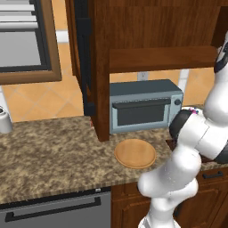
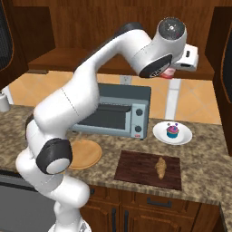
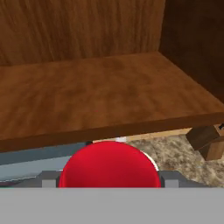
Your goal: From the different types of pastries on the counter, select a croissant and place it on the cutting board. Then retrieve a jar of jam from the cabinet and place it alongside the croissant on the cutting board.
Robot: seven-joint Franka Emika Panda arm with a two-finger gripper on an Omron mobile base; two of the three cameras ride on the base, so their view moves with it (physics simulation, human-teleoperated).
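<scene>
The large dark brown wooden wall cabinet hangs above the long speckled brown-and-beige granite counter, its thick shelf plank bare in the hand view. On the counter stands a grey toaster oven, with a round light-tan wooden plate in front of it. To the right of that plate lies the flat dark reddish-brown rectangular cutting board, and on its right half rests the small golden-brown croissant, so the first half of the task looks done. Behind the board, a white saucer carries the small cupcake with blue wrapper and pink topping, left alone as it should be.

The white arm's two-finger gripper is raised in front of the cabinet shelf, just off its front edge, and its fingers are clamped on the squat red jar of jam, which sits between them well above the counter. What remains, by my judgement: lower the jar and set it on the free part of the board beside the croissant
</scene>
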